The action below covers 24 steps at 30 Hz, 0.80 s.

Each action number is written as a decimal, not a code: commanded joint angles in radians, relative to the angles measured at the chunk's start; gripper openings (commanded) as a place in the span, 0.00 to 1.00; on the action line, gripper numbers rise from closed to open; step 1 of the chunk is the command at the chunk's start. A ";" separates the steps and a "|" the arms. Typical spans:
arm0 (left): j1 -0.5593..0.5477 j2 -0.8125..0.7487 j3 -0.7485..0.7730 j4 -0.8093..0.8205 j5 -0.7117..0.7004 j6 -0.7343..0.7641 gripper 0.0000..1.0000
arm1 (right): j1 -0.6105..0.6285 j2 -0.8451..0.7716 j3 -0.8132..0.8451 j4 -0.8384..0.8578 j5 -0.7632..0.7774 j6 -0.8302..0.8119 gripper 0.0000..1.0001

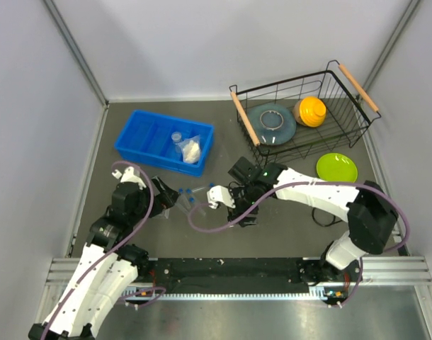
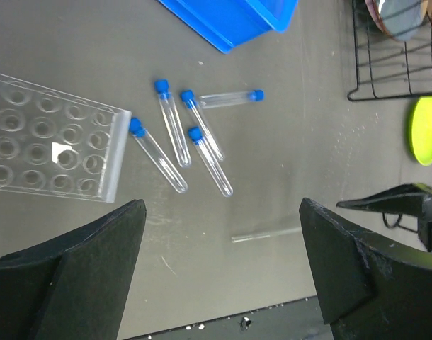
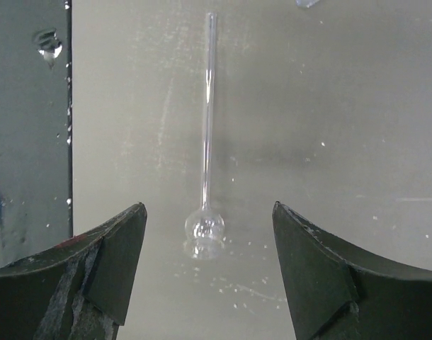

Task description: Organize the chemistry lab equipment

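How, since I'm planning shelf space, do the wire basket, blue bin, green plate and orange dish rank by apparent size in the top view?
Largest to smallest: wire basket, blue bin, green plate, orange dish. The last two look fairly close, so that order is less sure.

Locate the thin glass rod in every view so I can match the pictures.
Top external: too thin to make out.
Left wrist: glass rod lies faint at lower middle, below the test tubes.
Right wrist: centre, running up the frame, bulb end lowest.
Shared landmark: black rail along the table's near edge, at the bottom of the left wrist view and on the left of the right wrist view.
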 commanded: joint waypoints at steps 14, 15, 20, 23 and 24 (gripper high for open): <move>0.003 -0.048 0.108 -0.086 -0.144 0.030 0.95 | 0.094 0.080 -0.119 0.251 0.116 0.044 0.64; 0.003 -0.048 0.110 -0.087 -0.143 0.032 0.94 | 0.092 0.080 -0.123 0.254 0.115 0.046 0.63; 0.003 -0.048 0.110 -0.086 -0.141 0.033 0.95 | 0.097 0.080 -0.146 0.268 0.124 0.052 0.62; 0.004 -0.051 0.108 -0.084 -0.141 0.033 0.95 | 0.097 0.082 -0.157 0.274 0.125 0.055 0.62; 0.003 -0.052 0.108 -0.083 -0.140 0.035 0.94 | 0.098 0.082 -0.160 0.275 0.127 0.055 0.61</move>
